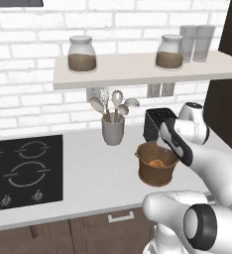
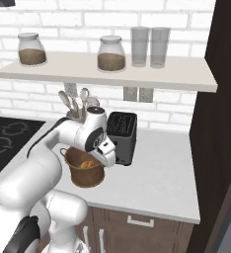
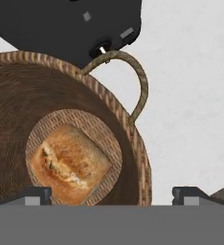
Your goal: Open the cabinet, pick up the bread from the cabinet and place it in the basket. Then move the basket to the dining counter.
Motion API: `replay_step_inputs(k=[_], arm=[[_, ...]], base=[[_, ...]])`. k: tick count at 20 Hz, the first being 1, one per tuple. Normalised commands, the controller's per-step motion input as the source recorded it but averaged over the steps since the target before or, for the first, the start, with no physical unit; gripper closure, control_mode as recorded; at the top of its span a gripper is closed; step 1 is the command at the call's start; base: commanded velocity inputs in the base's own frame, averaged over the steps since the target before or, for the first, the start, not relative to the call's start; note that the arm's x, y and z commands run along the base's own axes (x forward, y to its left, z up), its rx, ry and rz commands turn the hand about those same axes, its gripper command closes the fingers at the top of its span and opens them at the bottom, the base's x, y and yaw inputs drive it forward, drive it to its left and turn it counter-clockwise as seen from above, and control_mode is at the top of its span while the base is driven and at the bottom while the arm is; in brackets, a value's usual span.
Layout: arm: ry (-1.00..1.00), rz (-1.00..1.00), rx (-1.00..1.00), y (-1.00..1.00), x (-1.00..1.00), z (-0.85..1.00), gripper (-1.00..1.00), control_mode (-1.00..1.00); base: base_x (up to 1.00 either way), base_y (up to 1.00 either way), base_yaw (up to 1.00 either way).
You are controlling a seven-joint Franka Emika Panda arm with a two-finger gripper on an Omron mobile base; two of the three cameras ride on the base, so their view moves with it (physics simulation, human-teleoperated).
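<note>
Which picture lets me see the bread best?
The hand view: it looks straight down into the basket, where the bread lies on the bottom. The left base view shows an orange bit inside; the right base view a sliver.

Our white arm rises from the base, bends at its dark-ringed elbow and reaches forward, with the wrist folded over so the hand points down. The gripper [image 3: 112, 194] hangs with its jaws spread wide and nothing between them. In the hand view one dark fingertip [image 3: 35, 194] stands at the lower left and the other at the lower right, well apart. We touch nothing.
</note>
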Motion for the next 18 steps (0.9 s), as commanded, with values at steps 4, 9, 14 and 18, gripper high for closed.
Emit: replay_step_inputs(k=[4, 9, 14, 18], arm=[[0.0, 0.0, 0.02, -0.02, 0.0, -0.33, -1.0, -1.0], [0.0, 0.0, 0.02, 0.0, 0.0, -0.32, -1.0, -1.0], [0.0, 0.0, 0.01, 0.0, 0.0, -0.31, -1.0, -1.0], [0.0, 0.0, 0.02, 0.0, 0.0, -0.2, 1.0, -1.0]], base=[[0.0, 0.0, 0.0], [0.0, 0.0, 0.0], [0.0, 0.0, 0.0], [0.0, 0.0, 0.0]])
